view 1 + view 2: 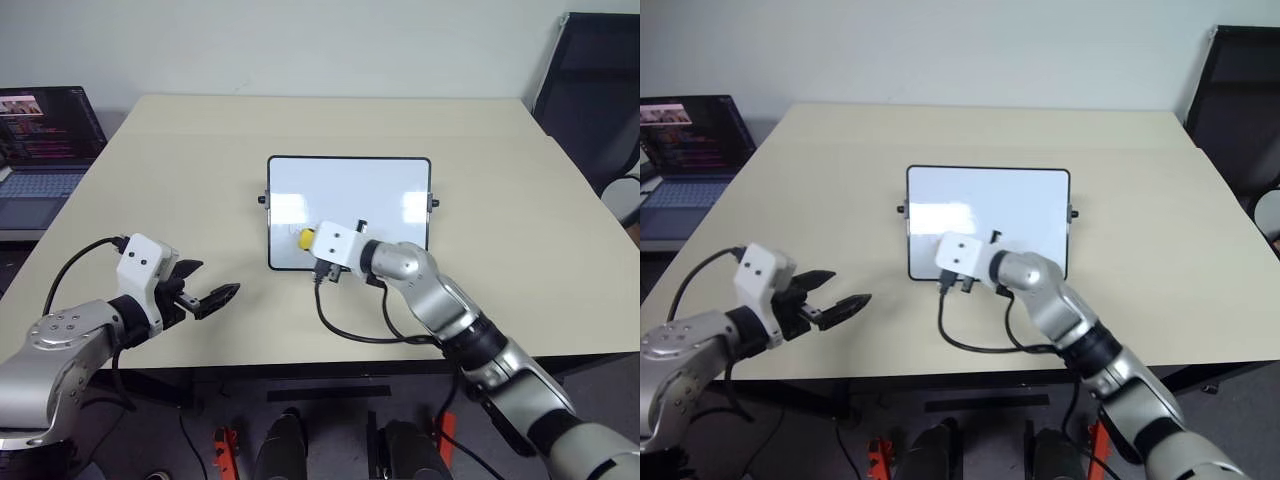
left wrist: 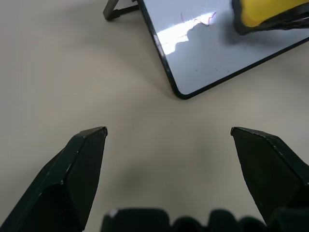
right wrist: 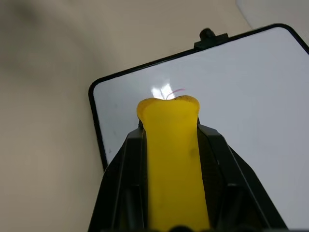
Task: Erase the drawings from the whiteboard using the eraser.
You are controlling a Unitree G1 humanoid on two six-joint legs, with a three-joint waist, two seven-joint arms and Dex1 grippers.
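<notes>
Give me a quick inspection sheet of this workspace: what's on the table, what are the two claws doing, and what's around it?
Surface: beige table, mostly bare.
Job's things: whiteboard stands tilted mid-table; yellow eraser is over its near left part; a faint squiggle remains by the eraser's tip.
Clutter: nothing seen on the table besides these.
Grippers: right gripper is shut on the eraser; left gripper is open and holds nothing, above bare table left of the board.
Cables: black cable loops from the right wrist over the table; another runs along the left arm.
Surroundings: open laptop at the left; dark chair at the right; pale wall behind.
</notes>
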